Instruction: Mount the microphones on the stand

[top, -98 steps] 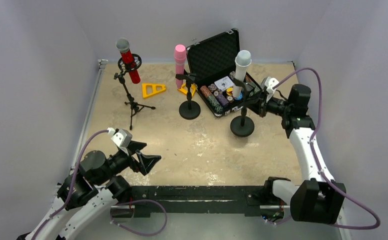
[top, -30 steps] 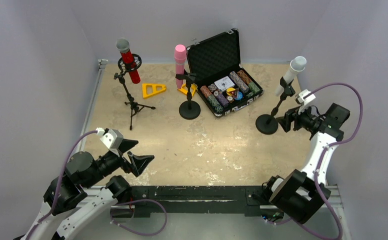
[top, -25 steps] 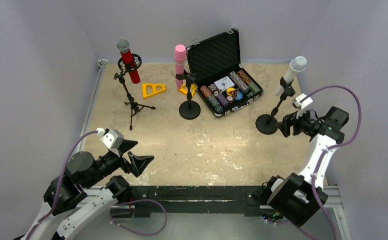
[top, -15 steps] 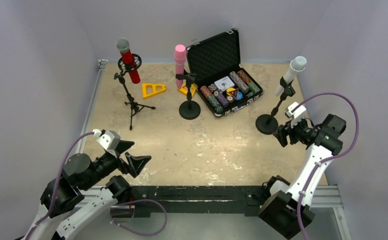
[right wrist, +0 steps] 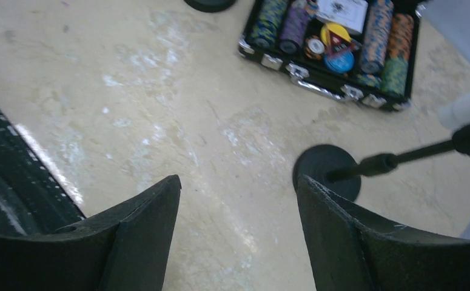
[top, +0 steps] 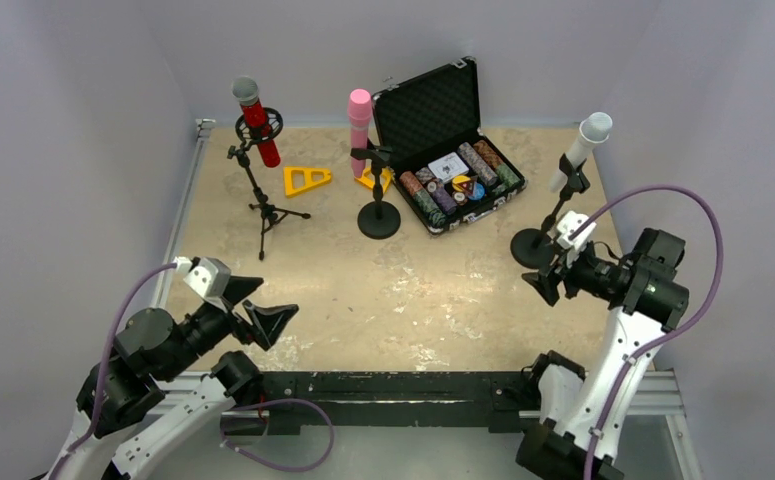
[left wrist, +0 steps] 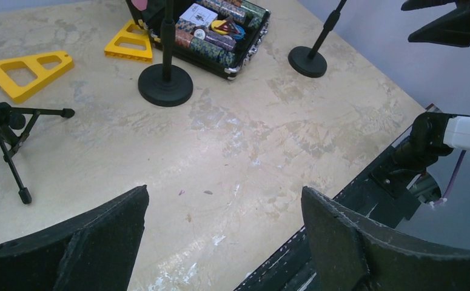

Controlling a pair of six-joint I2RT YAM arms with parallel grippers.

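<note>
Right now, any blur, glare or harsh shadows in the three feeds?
Top external: sharp, even light, only faint shadows on the table, no glare. Left wrist: table sharp; the left tool shows as near-black silhouettes with little detail. Right wrist: softer overall, chip case slightly blurred, white microphone a washed-out smear at the right edge.

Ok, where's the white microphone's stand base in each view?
Top external: stand base, right of centre.
Left wrist: near the top edge, right of centre.
Right wrist: lower right of centre.
Shared landmark: the open poker chip case nearby.
</note>
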